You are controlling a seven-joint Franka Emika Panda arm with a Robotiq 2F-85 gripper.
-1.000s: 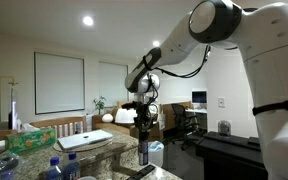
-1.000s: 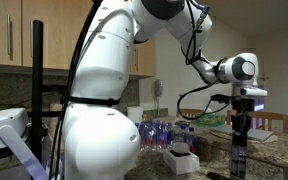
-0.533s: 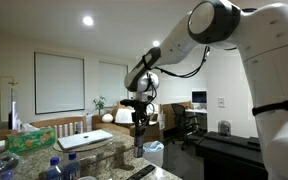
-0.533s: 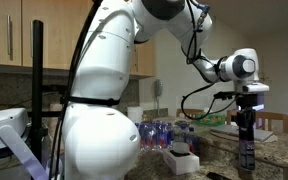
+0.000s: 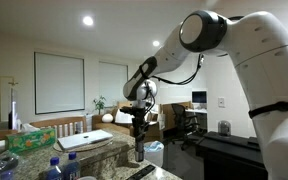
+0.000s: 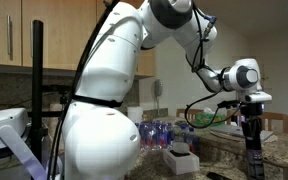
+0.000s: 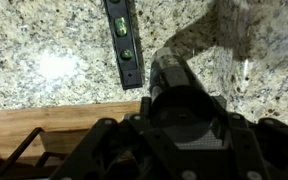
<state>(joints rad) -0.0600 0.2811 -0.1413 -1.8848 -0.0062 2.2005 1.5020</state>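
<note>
Hand (image 5: 138, 135): one, clenched round bottle (image 7: 174, 85).
Bottle: one, dark, detail unclear.
Spirit level (image 7: 123, 42): one, lay on bench (image 7: 44, 60), end cropped.

A dark bottle (image 7: 174, 85), apparently upright, over the granite counter (image 7: 44, 60).

No text is legible on the bottle (image 7: 174, 80) or the level (image 7: 124, 45).

**Arm stretched out, gripper pointed down**

The arm (image 5: 246, 60) is seen extended from its bulky white base, elbow raised high, forearm sloped down to the wrist (image 5: 142, 92). The gripper (image 5: 137, 138) is hung vertically, fingers pointed straight down. In the wrist view the fingers (image 7: 104, 135) are closed on a dark bottle (image 7: 172, 80) held between them.
</note>
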